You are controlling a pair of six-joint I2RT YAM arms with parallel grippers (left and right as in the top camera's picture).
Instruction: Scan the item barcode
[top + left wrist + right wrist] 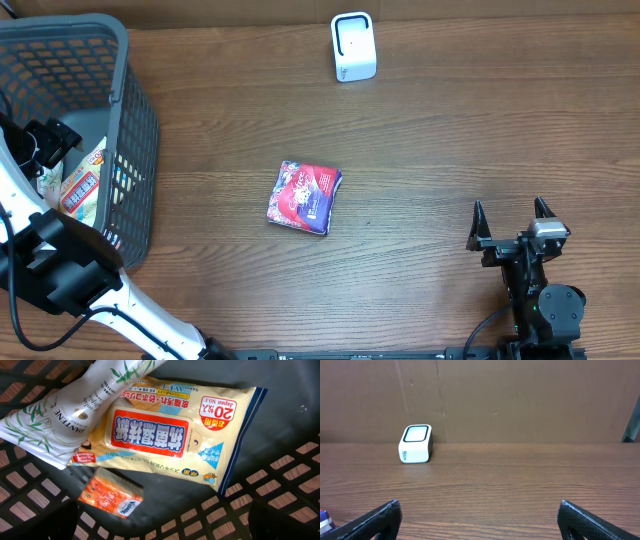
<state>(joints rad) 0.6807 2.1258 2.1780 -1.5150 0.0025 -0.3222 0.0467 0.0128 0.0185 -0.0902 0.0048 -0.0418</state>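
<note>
A white barcode scanner point(353, 47) stands at the table's far edge, also in the right wrist view point(415, 443). A red and purple packet point(304, 197) lies flat mid-table. My left gripper point(160, 527) is open inside the grey basket point(135, 110), hovering over a yellow wet-wipes pack point(175, 430), a white Pantene sachet point(75, 405) and a small orange tissue pack point(111, 496); it holds nothing. My right gripper point(509, 215) rests open and empty at the near right, its fingers point(380, 517) wide apart and facing the scanner.
The basket fills the left end of the table, with my left arm point(60, 265) bent over its near rim. A brown cardboard wall point(520, 395) backs the table behind the scanner.
</note>
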